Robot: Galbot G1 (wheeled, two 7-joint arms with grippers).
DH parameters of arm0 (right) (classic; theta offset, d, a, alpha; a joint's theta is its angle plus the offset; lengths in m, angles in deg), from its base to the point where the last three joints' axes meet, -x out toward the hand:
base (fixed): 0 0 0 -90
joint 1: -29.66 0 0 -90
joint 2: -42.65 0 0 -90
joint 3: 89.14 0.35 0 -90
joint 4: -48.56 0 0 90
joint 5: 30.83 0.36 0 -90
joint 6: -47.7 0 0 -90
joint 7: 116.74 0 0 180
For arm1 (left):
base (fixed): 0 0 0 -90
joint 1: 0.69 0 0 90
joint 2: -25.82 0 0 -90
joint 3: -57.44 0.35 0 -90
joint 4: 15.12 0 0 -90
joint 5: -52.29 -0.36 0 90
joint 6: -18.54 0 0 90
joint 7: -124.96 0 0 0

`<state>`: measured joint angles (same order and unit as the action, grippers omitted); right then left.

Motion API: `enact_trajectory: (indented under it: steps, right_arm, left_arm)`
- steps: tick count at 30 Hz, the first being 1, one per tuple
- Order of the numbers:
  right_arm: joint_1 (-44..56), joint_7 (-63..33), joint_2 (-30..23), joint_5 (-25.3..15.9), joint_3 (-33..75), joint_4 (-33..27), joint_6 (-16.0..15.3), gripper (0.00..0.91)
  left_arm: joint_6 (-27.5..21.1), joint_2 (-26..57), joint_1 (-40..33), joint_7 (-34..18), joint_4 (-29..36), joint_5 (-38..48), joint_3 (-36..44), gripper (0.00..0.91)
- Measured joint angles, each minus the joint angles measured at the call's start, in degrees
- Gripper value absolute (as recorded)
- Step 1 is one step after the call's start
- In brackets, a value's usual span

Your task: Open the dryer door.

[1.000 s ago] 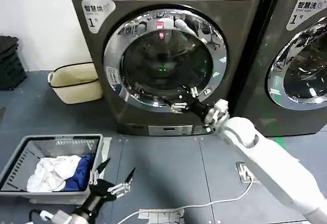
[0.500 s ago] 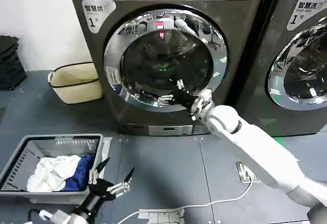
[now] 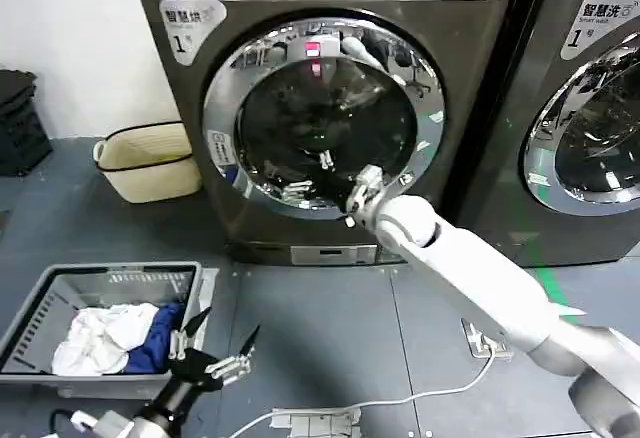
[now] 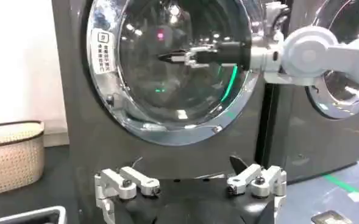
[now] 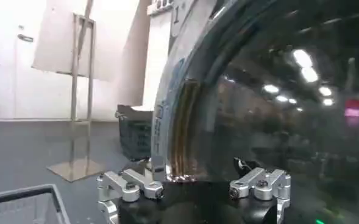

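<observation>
Right gripper, fingers spread, in front of lower glass of closed dryer door; left gripper idles unclenched beside laundry basket.

The dark grey floor carries two grey machines across the frame's top, a cream basket at upper left, a grey laundry crate of clothes at lower left, and a white cable along the bottom.
</observation>
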<state>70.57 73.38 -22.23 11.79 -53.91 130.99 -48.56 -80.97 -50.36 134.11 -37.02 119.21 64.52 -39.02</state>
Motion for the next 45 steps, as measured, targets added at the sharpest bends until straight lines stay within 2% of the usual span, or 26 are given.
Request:
enact_trajectory:
  steps: [27,45]
  right_arm:
    - [-4.5,1.3,-11.6,-3.9,-2.0,-11.8,0.8,0.907]
    - [-5.8,3.4,-15.7,-4.3,-2.3,-16.2,1.4,0.907]
  left_arm:
    - [0.1,0.0,0.5,0.0,0.6,1.3,-1.3,0.907]
    - [0.2,-0.3,1.7,-0.1,1.7,1.5,-2.2,0.907]
